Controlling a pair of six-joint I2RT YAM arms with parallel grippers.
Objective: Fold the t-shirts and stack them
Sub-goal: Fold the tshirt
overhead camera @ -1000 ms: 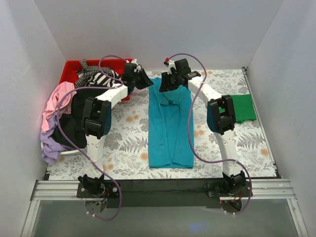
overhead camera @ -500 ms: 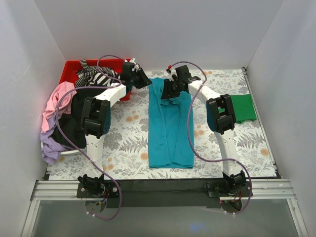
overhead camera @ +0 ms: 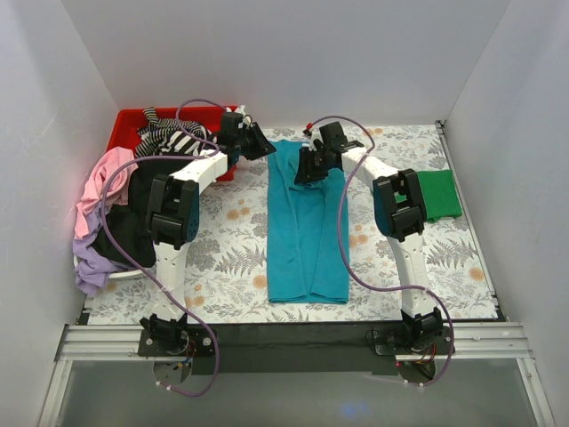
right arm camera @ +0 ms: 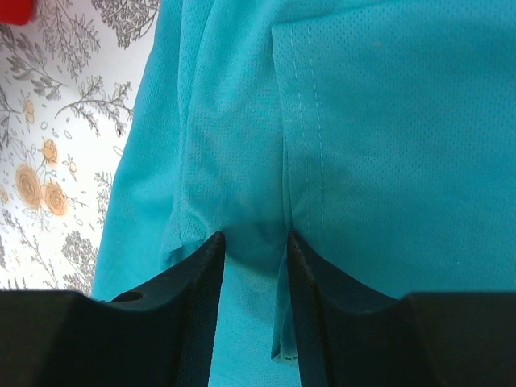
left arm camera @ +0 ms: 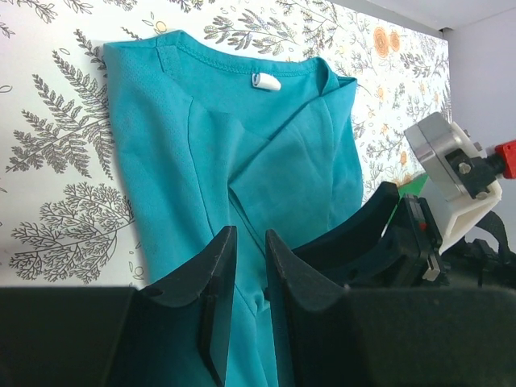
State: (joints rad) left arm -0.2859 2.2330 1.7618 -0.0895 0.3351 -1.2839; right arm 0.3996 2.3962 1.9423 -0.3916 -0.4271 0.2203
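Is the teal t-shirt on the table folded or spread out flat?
Partly folded: the teal t-shirt lies as a long narrow strip, both sides turned in over its middle, with overlapping layers below the collar. It is not yet folded crosswise.
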